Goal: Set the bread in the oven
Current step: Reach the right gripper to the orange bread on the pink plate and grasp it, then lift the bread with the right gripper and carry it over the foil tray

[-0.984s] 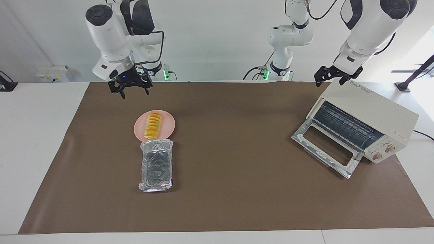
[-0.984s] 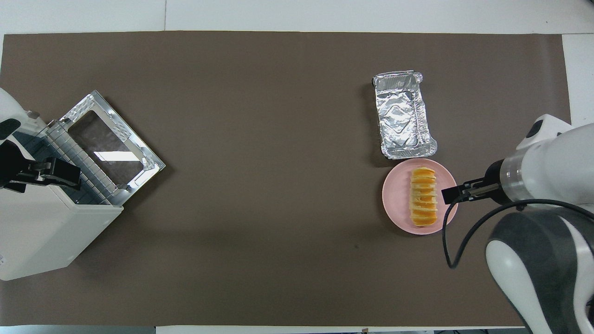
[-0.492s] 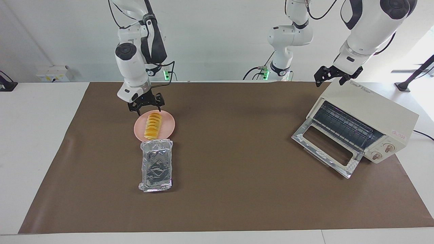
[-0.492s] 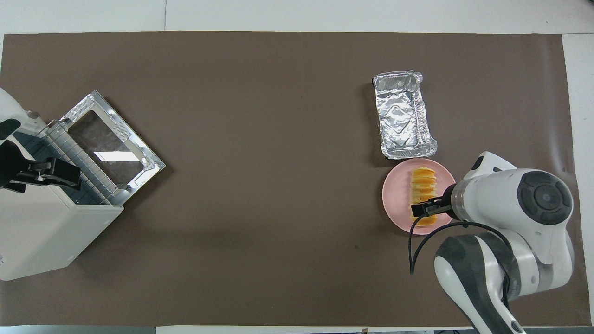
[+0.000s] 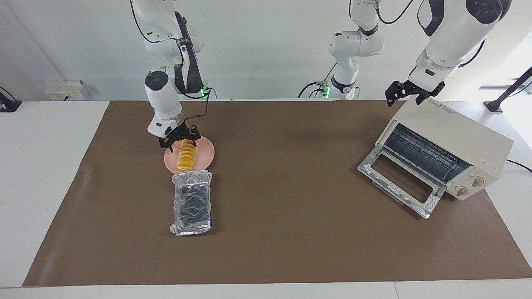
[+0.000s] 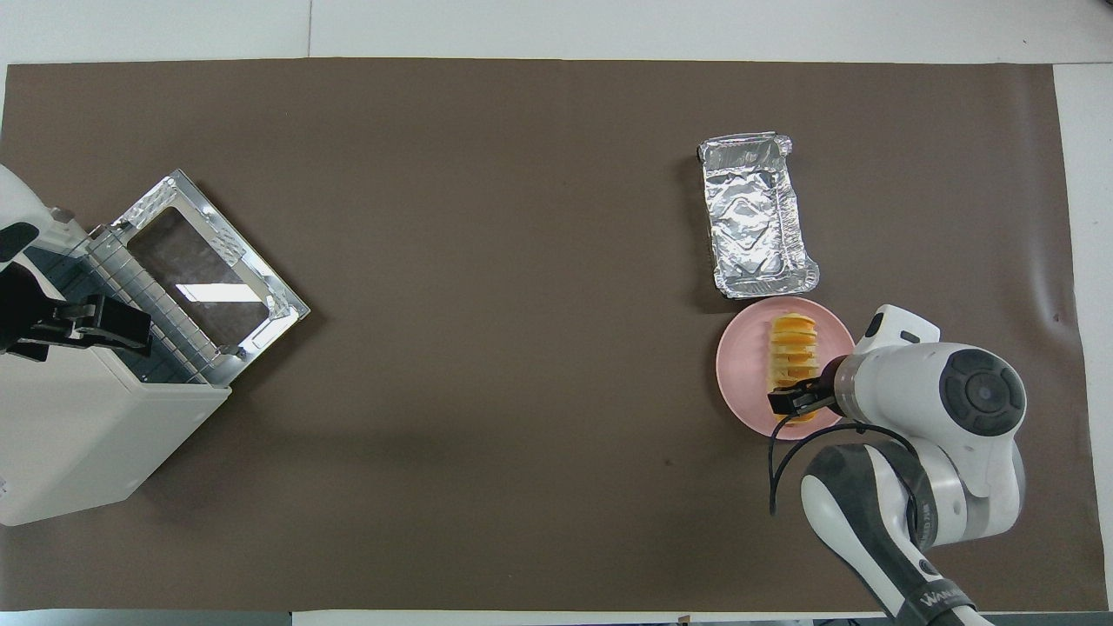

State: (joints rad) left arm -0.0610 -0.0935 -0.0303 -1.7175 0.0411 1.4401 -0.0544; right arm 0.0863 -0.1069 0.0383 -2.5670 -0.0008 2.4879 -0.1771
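Right gripper low over the robot-side end of the bread; fingers spread, one either side of the loaf, not closed on it (contact cannot be told). Bread lies lengthwise on the pink plate, toward the right arm's end of the bench. Foil tray just beside the plate, farther from the robots, its near edge touching or just overlapping the plate rim. Oven at the left arm's end, glass door dropped open, rack showing. Left gripper waits over the oven's top, robot-side corner; fingers apart, holding nothing.
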